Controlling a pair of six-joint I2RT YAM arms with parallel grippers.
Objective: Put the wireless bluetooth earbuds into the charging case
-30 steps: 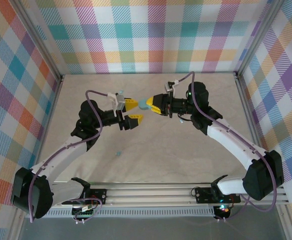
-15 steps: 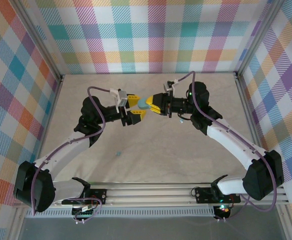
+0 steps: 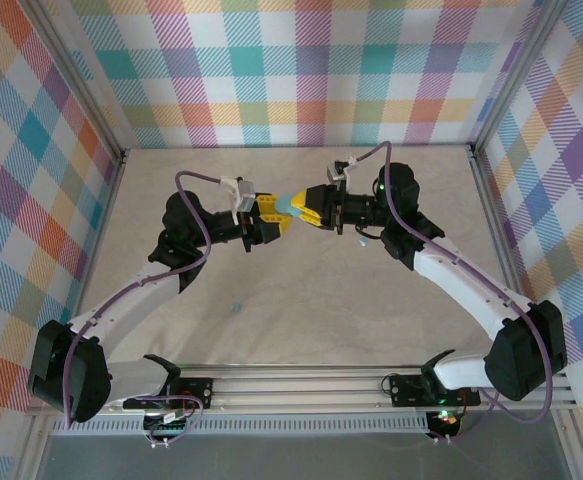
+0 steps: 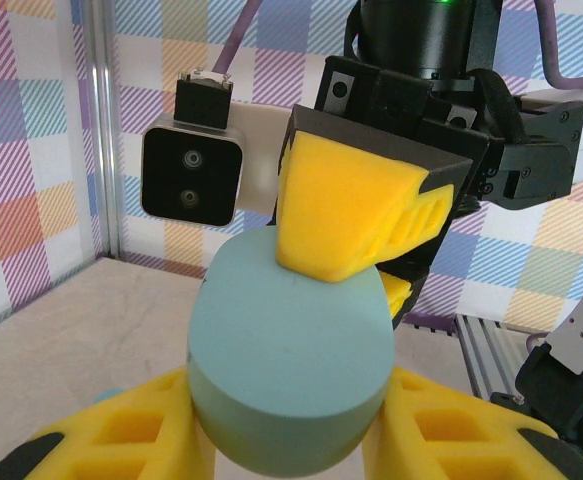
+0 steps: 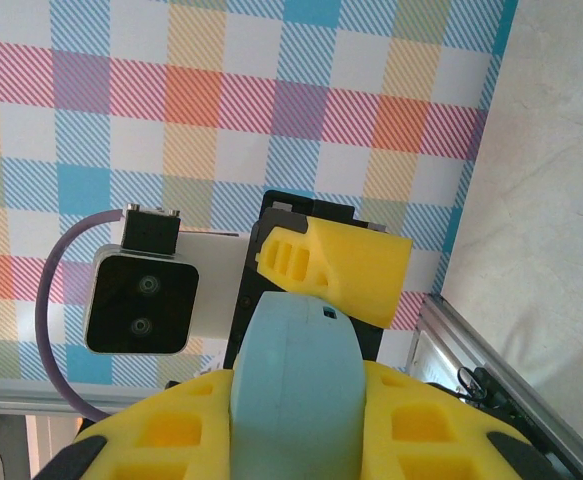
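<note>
The right end effector is holding the light-blue charging case in the air above the far middle of the worktop, its yellow fingers clamping the case on both sides. The left end effector is meeting it from the left and clamping the same case. In the left wrist view its fingers are touching both flanks. One pale-blue earbud is lying on the worktop, nearer and to the left, well apart from both end effectors.

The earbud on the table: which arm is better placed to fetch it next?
Probably left: the earbud lies on the table's left half. Both jaws grip the case; the right could hold it alone.
</note>
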